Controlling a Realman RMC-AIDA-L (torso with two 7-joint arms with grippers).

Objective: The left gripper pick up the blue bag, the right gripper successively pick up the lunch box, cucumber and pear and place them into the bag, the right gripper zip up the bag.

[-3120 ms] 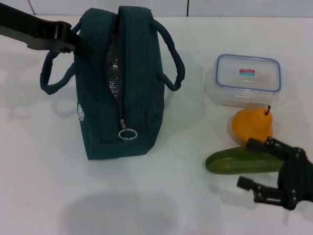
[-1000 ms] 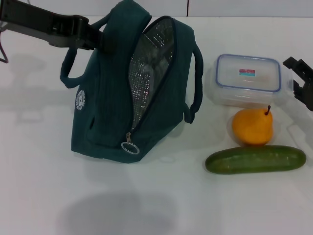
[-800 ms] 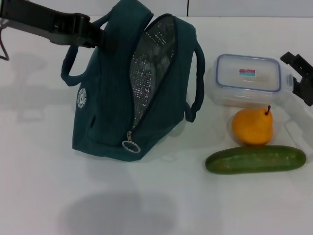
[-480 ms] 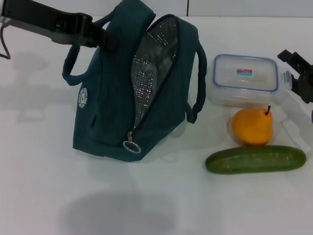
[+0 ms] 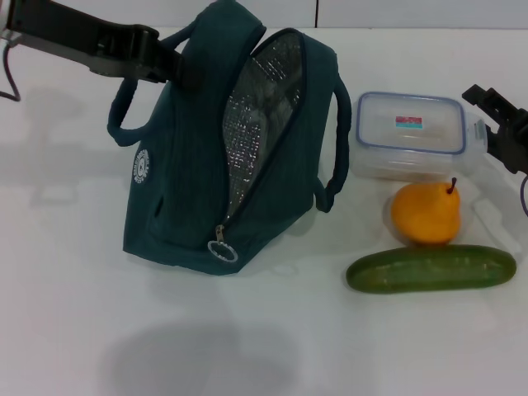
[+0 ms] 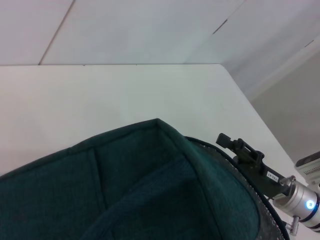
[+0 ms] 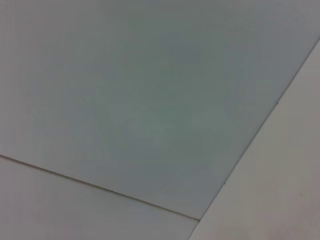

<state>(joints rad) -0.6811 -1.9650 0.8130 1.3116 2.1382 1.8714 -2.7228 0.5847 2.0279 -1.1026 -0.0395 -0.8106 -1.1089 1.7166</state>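
Left hand pinches the top of the blue bag, tilting it so its foil-lined mouth gapes toward the food. Right hand sits against the lunch box's far end, spread, not gripping. Pear and cucumber lie just nearer on the table, awaiting loading
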